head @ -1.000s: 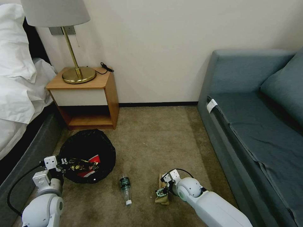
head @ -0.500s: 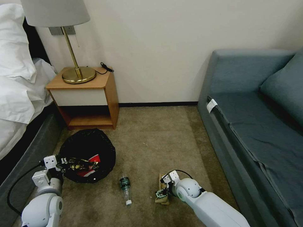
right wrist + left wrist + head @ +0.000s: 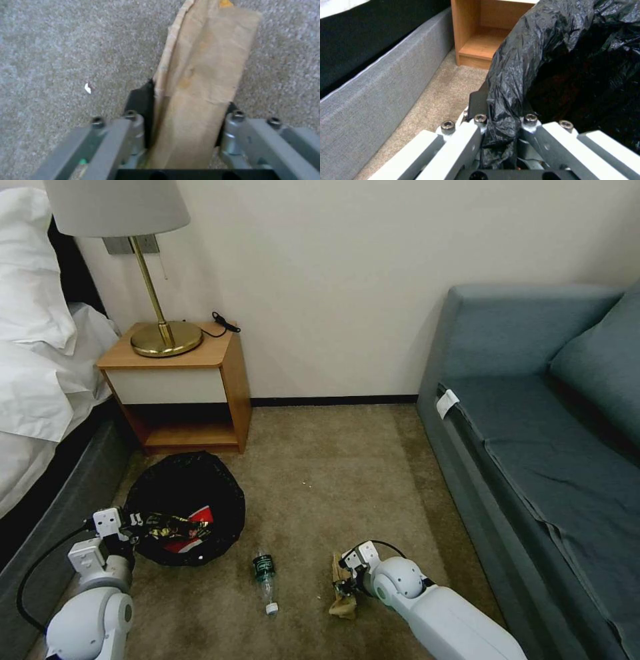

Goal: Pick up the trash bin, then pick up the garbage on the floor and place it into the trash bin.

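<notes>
Tan crumpled paper sits pinched in our right gripper, near centre of the carpet; the right wrist view shows both black pads pressed against the paper from either side, its free end sticking out past the fingertips over the beige carpet. From the head view we can't tell whether the paper's lower end is touching the floor.

Our left gripper is at the near left, jaws clamped on the rim of the small round trash bin lined with a crinkly black plastic bag. The left wrist view confirms it: bag film bunched between the two fingers. The bin stands on the carpet in front of the wooden nightstand, just beside the grey bed base.

Inside the bin we see a gold-and-dark snack wrapper lying near the left gripper and a red-and-white wrapper under and beside it.

Clear plastic bottle with a green label lies on its side on the carpet, white cap pointing toward us, between the bin and the right gripper, touching neither.

Blue-grey sofa runs along the right; brass lamp on the nightstand.
</notes>
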### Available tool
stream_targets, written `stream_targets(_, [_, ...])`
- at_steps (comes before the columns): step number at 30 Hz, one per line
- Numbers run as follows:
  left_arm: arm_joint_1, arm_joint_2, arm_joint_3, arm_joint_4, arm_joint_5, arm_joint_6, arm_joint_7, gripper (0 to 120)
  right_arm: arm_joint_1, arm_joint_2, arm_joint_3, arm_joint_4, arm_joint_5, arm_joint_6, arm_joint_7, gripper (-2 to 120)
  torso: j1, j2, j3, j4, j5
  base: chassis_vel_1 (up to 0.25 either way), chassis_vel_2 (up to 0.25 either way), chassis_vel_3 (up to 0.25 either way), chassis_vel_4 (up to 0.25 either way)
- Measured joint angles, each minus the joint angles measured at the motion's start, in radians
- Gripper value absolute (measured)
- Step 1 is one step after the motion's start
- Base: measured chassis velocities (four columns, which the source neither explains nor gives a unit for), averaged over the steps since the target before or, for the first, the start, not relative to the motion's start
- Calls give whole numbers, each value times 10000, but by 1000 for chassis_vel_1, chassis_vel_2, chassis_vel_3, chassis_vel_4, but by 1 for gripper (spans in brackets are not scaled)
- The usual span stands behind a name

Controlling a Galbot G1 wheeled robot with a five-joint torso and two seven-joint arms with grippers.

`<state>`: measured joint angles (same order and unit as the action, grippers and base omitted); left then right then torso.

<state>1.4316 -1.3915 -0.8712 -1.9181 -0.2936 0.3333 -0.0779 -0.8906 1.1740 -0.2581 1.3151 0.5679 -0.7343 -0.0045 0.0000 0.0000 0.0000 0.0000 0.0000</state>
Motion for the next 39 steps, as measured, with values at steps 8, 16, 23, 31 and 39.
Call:
stream_targets(8, [-41,-4,22,52,-2,3,-6,4,-33,5,13,-8,2,-5,-78,2,0,0,0,0,1,0,0,0,0])
stream_targets(16, [-52,-18,41,62,-2,5,-11,4,-6,-2,77,-8,-53,4,-99,0,0,0,0,1,0,0,0,0,0])
stream_targets(23, [-99,0,65,22,-77,19,-141,4,281,-47,236,193,-31,17,-97,0,0,0,0,1,0,0,0,0,0])
stream_targets(31, [-190,157,71,-80,-249,164,-173,4,1805,-635,346,633,136,122,-109,0,0,-1,1,0,-1,0,0,0,0])
stream_targets(39, [-229,199,93,-67,-305,176,-183,4,4083,-1027,14,938,1010,-4,-81,0,0,0,1,-3,-1,0,0,0,0])
